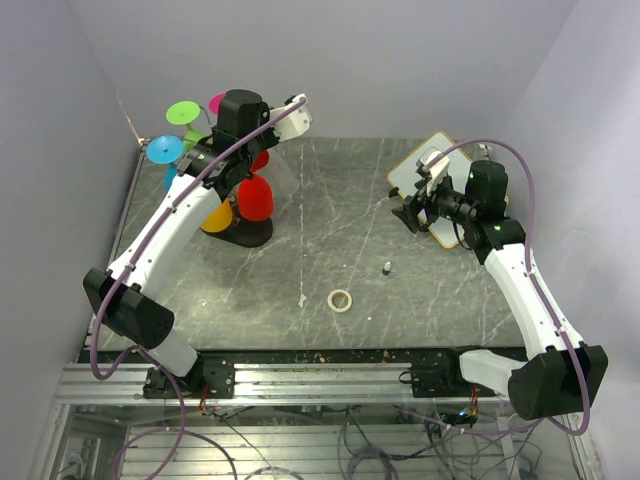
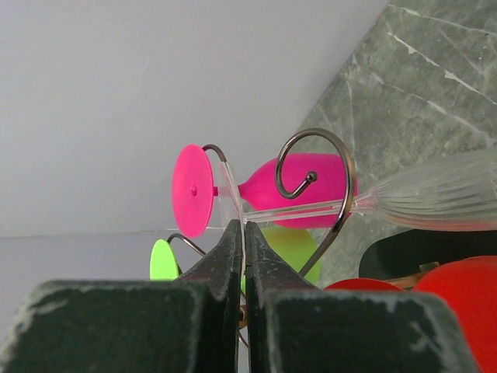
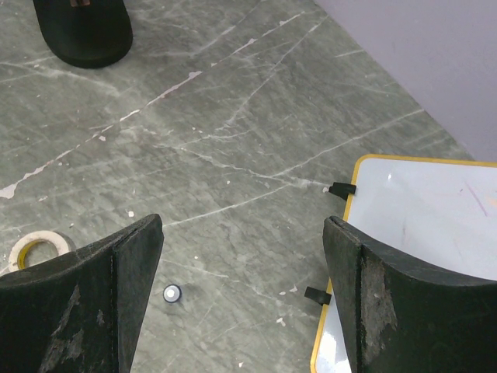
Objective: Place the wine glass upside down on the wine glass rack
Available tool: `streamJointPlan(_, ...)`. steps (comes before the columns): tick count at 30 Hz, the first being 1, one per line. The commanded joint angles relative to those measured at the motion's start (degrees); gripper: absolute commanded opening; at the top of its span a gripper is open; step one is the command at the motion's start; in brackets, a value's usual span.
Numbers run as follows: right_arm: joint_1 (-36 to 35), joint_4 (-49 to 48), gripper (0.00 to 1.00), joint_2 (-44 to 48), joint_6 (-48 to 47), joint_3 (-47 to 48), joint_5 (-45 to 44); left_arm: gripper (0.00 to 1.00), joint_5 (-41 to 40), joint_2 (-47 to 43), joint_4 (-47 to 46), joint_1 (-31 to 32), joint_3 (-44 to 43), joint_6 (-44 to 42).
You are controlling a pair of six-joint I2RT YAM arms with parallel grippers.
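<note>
A clear wine glass point(image 2: 435, 202) lies sideways, its thin stem passing through a curled arm of the dark wire wine glass rack point(image 2: 326, 167). My left gripper point(image 2: 241, 227) is shut on the glass's clear foot, held up against the rack top; from above the gripper point(image 1: 232, 128) sits over the rack, whose black oval base point(image 1: 246, 234) rests on the table. The clear bowl shows faintly to the rack's right point(image 1: 285, 182). My right gripper point(image 3: 241, 295) is open and empty, hovering above the table near the whiteboard, far from the rack point(image 1: 413, 207).
Pink point(image 2: 299, 190), green point(image 1: 184, 112), blue point(image 1: 164, 149), red point(image 1: 256, 199) and yellow point(image 1: 217, 218) glasses hang on the rack. A yellow-edged whiteboard point(image 1: 443, 183) lies at the back right. A tape roll point(image 1: 340, 300) and a small cap point(image 1: 386, 267) lie mid-table.
</note>
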State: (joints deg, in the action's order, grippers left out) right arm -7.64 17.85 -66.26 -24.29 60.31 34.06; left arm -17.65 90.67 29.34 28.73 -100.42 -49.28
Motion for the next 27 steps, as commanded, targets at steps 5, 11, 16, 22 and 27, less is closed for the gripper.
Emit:
streamJointPlan(5,-0.4,-1.6,0.84,-0.3,-0.2,-0.8,-0.1,0.07,4.0,-1.6,-0.6,0.9,-1.2,0.8)
streamJointPlan(11,-0.4,-1.7,0.84,-0.3,-0.2,-0.9,-0.1,0.07,4.9,-1.4,-1.4,1.2,-1.5,0.8)
streamJointPlan(16,-0.4,-1.8,0.84,-0.2,-0.3,-0.9,-0.1,0.07,5.5,-1.1,-2.9,1.7,-1.0,1.0)
streamJointPlan(22,-0.3,-1.8,0.84,-0.2,-0.4,-1.1,-0.2,0.07,6.0,-1.0,-5.0,2.0,-0.8,1.8)
streamJointPlan(27,-0.3,-1.8,0.84,-0.3,-0.5,-1.1,-0.3,0.07,5.9,-0.6,-6.3,2.1,-0.7,2.3)
